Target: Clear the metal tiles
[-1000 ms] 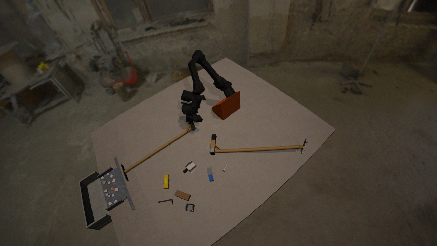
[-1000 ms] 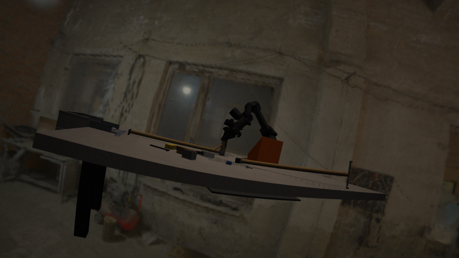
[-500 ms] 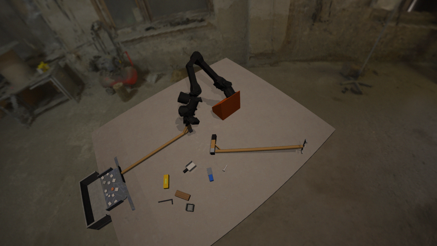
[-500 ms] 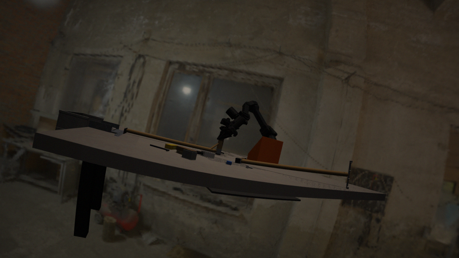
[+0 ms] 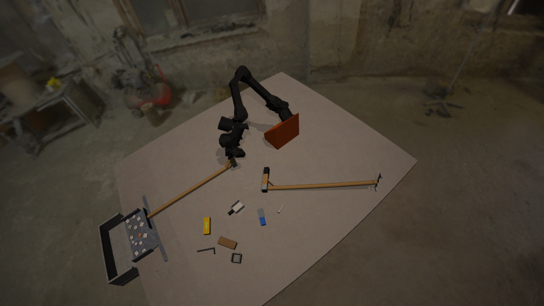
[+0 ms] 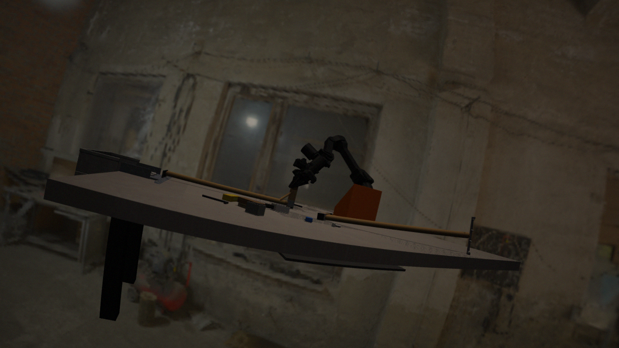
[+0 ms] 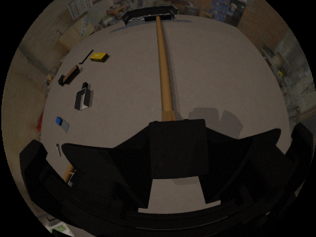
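Pushing well from here calls for the claw (image 5: 232, 157) (image 6: 293, 186) (image 7: 170, 124) to be moved straight along the shaft's line, level and slow, with no twist at the wrist. The claw is closed partway on the upright handle (image 5: 233, 163) (image 6: 292, 198) of the scraper (image 5: 190, 191) (image 6: 225, 187) (image 7: 164, 66), and the handle is gripped firmly between its fingers. The arm (image 5: 236, 94) (image 6: 345, 155) is folded high at the elbow, with the forearm brought down and the wrist pitched toward the bench (image 5: 323, 160) (image 6: 175, 216) (image 7: 214, 66); some reach seems to be left for the stroke.

Farther out, the shaft is extended over the bench to the blade (image 5: 147, 219) (image 6: 164, 173), which is placed at the near end of the plate (image 5: 152, 243), close to one side wall. Whether the plate is touched by the blade cannot be told; light, even contact should be kept so that no tile is ridden over. Beyond and beside the blade, the tiles (image 5: 145, 235) are scattered on the plate. Since only part of the width is spanned, a second pass nearer the other wall will probably be needed. At the far end, the catch box (image 5: 108, 251) (image 6: 97, 162) (image 7: 148, 12) is set to receive them.
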`<state>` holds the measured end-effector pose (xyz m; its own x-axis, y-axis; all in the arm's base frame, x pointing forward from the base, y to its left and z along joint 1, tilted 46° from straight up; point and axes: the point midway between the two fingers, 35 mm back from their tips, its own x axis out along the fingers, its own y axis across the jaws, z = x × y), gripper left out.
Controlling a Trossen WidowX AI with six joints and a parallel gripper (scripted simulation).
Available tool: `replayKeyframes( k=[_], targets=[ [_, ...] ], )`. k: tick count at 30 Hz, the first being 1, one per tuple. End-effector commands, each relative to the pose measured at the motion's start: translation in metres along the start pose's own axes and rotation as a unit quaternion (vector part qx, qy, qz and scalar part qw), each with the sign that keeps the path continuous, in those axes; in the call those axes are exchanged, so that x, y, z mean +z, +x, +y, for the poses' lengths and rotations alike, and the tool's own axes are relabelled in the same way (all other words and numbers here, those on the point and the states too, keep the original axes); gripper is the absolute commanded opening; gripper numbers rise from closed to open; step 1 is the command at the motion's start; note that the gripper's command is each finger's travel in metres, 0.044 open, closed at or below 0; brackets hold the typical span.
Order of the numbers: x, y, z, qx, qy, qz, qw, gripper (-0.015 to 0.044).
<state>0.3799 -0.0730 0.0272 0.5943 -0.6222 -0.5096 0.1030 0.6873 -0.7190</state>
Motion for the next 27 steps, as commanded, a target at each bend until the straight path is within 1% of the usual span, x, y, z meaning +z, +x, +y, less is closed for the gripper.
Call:
replayKeyframes(
  k=[1, 27],
  targets=[
    [0.008, 0.005, -0.001, 0.001, 0.000, -0.003, 1.000, 0.0000],
    [0.041, 0.029, -0.008, 0.000, 0.000, -0.003, 1.000, 0.0000]
  ],
)
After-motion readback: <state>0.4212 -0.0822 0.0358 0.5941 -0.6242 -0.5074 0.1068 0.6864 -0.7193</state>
